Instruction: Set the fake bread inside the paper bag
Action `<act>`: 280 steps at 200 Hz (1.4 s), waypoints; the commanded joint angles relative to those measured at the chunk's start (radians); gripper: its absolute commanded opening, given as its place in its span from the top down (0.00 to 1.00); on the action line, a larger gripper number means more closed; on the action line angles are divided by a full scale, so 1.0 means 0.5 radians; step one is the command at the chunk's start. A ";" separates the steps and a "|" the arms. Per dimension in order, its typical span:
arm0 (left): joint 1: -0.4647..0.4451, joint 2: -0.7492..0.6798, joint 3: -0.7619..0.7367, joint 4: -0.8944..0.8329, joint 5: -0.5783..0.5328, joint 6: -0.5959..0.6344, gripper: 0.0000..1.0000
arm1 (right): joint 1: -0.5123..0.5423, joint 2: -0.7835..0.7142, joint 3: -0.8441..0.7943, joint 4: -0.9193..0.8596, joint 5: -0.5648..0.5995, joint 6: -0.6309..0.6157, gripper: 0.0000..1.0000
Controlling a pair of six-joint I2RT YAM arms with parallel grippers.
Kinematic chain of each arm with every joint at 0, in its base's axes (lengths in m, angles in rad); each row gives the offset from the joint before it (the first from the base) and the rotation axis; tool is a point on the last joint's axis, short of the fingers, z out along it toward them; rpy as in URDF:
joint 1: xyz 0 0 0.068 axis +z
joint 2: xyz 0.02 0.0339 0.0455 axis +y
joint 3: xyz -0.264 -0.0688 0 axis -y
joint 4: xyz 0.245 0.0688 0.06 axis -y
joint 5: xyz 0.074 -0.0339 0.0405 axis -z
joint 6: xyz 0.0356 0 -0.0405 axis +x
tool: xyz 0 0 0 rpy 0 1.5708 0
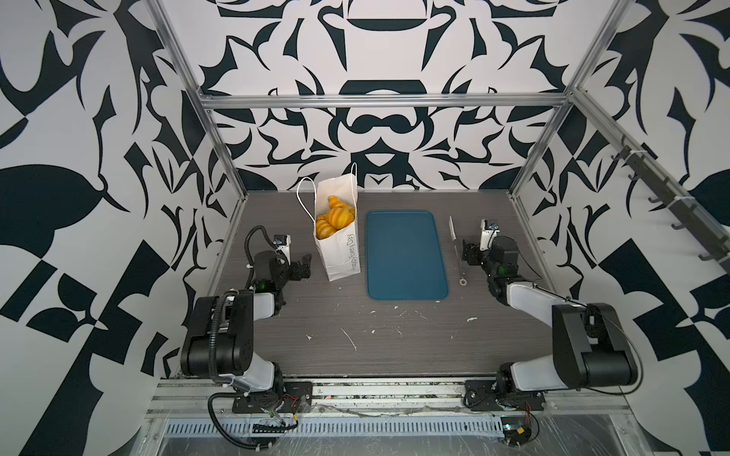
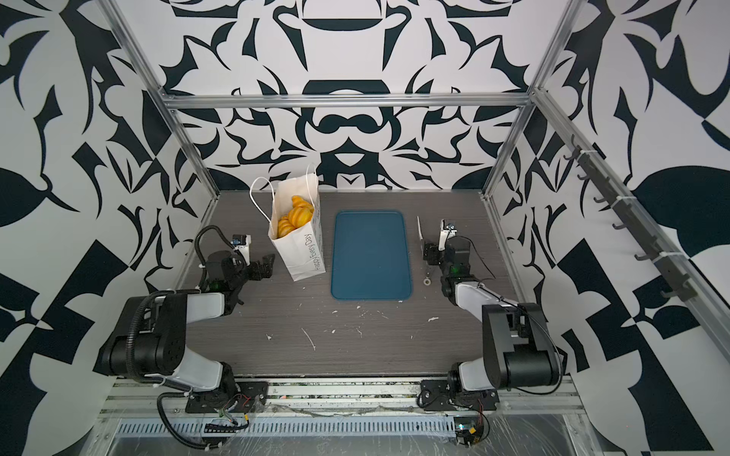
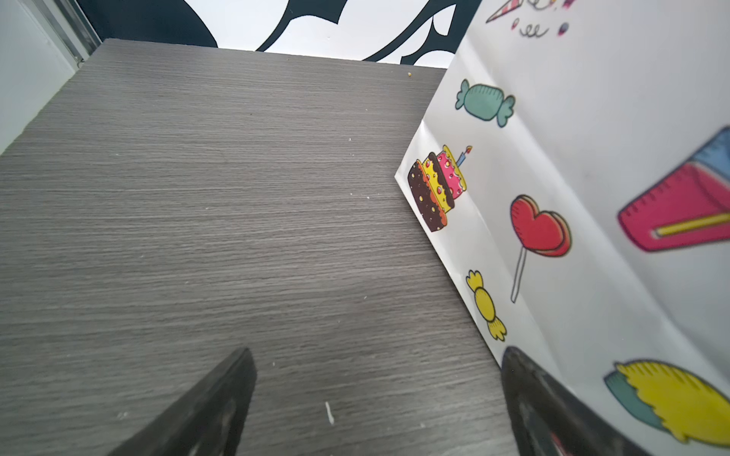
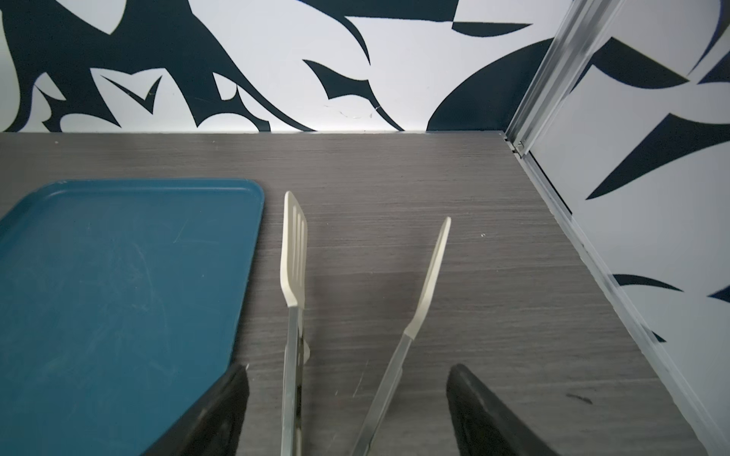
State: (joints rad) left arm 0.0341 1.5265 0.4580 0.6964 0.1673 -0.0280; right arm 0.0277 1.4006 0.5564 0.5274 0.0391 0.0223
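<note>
Fake bread (image 1: 333,219) in paper bag (image 1: 341,252), bag upright w/ mouth up; L hand (image 1: 305,265) & R hand (image 1: 468,254) both apart.

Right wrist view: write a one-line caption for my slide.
Open right gripper straddles the white-tipped metal tongs lying on the grey table, beside the bare blue tray.

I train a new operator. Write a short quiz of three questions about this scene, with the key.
1. True or false: the bread lies on the tray.
2. What lies between the fingers of the right gripper? A. tongs B. bread C. a spoon
3. Fill in: the left gripper, beside the bag, is ___.
Key: 1 false, it is in the bag; 2 A; 3 open.
</note>
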 commanded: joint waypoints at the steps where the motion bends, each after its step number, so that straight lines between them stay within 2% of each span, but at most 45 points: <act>1: -0.003 0.013 0.026 0.028 -0.010 0.011 0.01 | -0.006 -0.087 -0.079 -0.035 0.009 -0.009 0.18; 39: -0.003 0.012 0.025 0.028 -0.009 0.010 0.01 | -0.004 -0.116 -0.283 0.174 0.023 0.021 0.19; 82: -0.004 0.008 0.023 0.028 -0.009 0.010 0.01 | -0.006 0.129 -0.371 0.552 0.056 0.028 0.19; 116: -0.004 0.008 0.026 0.027 -0.004 0.012 0.01 | -0.001 0.283 -0.393 0.712 0.026 0.017 0.19; 147: -0.004 0.010 0.026 0.028 -0.006 0.010 0.01 | 0.008 0.294 -0.392 0.718 0.022 0.003 0.20; 152: -0.004 0.010 0.026 0.028 -0.003 0.010 0.01 | 0.007 0.291 -0.392 0.721 0.026 0.004 0.11; 154: -0.004 0.011 0.027 0.028 -0.003 0.010 0.01 | 0.007 0.291 -0.392 0.723 0.026 0.004 0.03; 158: -0.003 0.009 0.026 0.028 -0.003 0.010 0.01 | 0.009 0.291 -0.394 0.724 0.026 0.006 0.00; 280: -0.004 0.010 0.026 0.028 -0.003 0.012 0.01 | 0.010 0.313 -0.404 0.769 -0.026 -0.015 0.00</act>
State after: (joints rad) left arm 0.0338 1.5265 0.4580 0.6964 0.1673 -0.0280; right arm 0.0288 1.5570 0.3576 0.8585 0.0368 0.0223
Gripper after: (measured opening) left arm 0.992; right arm 0.999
